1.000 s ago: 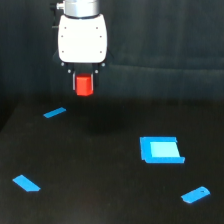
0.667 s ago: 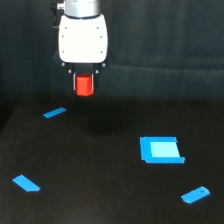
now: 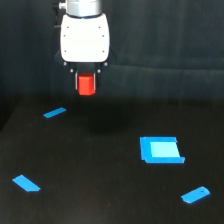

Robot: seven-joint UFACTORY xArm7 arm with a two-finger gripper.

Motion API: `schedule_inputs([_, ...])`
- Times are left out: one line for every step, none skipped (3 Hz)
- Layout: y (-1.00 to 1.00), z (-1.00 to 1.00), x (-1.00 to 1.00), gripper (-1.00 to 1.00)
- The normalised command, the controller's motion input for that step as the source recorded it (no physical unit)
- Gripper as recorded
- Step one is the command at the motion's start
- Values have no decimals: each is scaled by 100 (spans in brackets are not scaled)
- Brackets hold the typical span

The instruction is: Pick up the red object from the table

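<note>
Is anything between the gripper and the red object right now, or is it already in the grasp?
Nothing visible stands between them. The red object sits between the fingers of the gripper, held above the table. The blue pieces lie on the table below, apart from it.

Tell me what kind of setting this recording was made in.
Probably a lab or test bench for robot manipulation. A bare black table sits before a dark curtain-like backdrop, with only flat blue pieces scattered on it, while the gripper holds the red object above it.
</note>
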Motion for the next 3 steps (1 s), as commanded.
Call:
schedule_inputs([-6, 1, 5, -92])
schedule_inputs([-10, 11, 5, -97])
schedule_inputs([-2, 9, 7, -98])
